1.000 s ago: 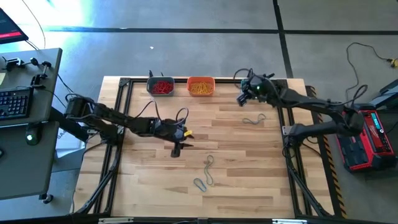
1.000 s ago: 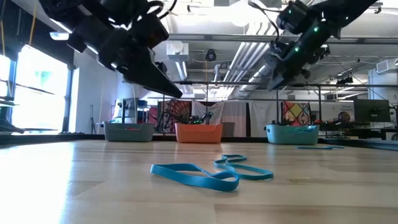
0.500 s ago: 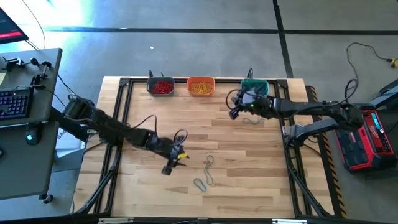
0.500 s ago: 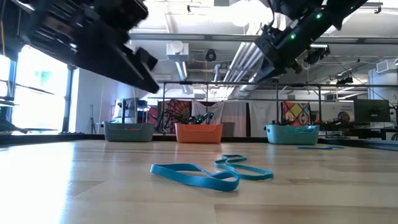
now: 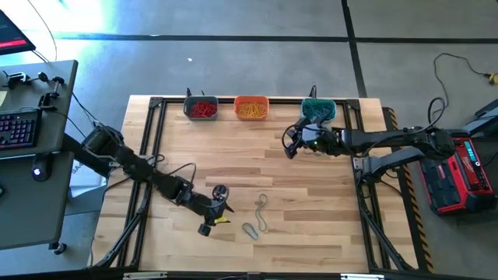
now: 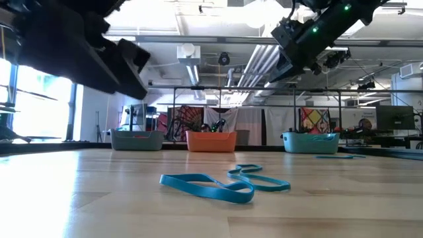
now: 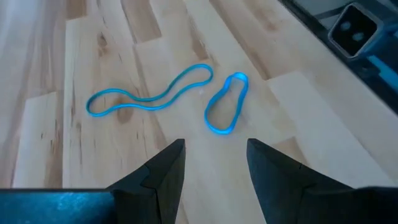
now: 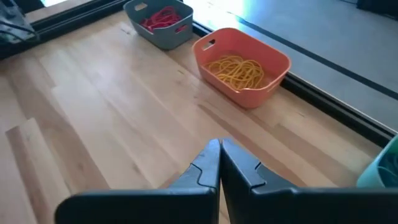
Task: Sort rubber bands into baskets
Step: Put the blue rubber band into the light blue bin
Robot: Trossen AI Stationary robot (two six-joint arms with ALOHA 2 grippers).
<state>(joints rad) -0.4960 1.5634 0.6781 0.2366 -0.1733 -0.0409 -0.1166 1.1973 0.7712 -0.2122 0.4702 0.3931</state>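
Two blue rubber bands point(image 7: 149, 99) flat, apart

smooth wood table point(image 5: 311, 202), plastic baskets point(image 8: 242, 62)

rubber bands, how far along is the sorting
Mostly done: red bands lie in the grey-blue basket, yellow bands in the orange basket, and the teal basket holds bands too. In hand: nothing; the open left gripper hangs over two blue bands on the table. The right gripper is shut and empty. Left: those two blue bands and one more in front of the teal basket.
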